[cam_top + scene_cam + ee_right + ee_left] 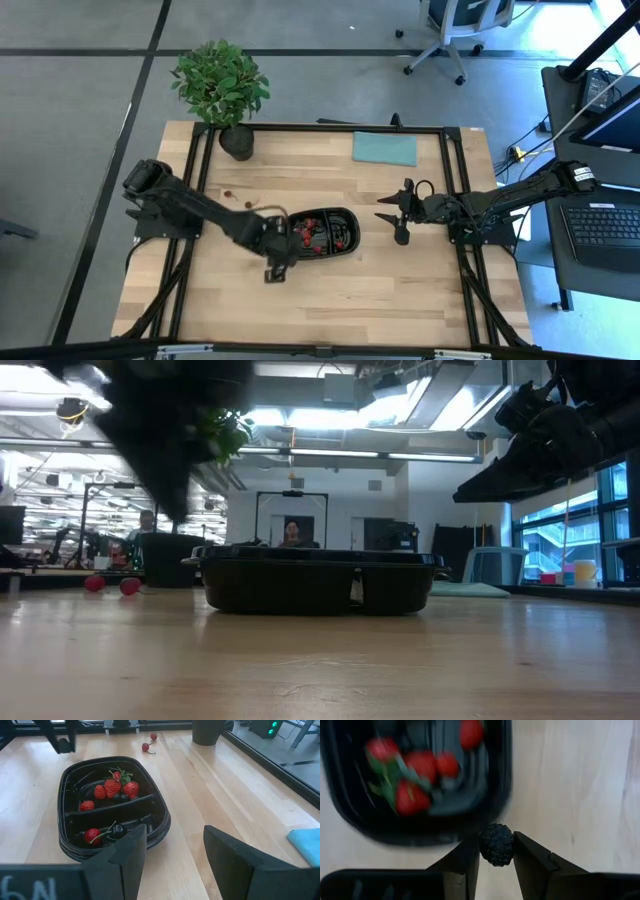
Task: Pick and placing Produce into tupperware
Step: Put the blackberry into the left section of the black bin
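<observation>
The black tupperware (350, 214) stands mid-table with a centre divider. Red strawberry-like Produce (113, 786) and dark berries lie in both compartments. Two more red pieces (145, 747) lie on the wood toward the far left. My left gripper (496, 857) hangs just outside the tray's near-left end (276, 262), shut on a dark, knobbly round berry (496, 844). My right gripper (175, 855) waits open to the tray's right (400, 216), with nothing between its fingers. My left gripper pinches the dark berry's two opposite sides (485, 846) between its two fingers, at their free ends. The fingers come steeply from above, pointing down. The berry hangs clear of the wood, just beside the tray's outer wall (435, 836).
A potted leafy plant (222, 85) stands at the table's far left corner. A teal cloth (384, 148) lies flat at the far edge, right of centre. Bare wood stretches along the near side of the tray.
</observation>
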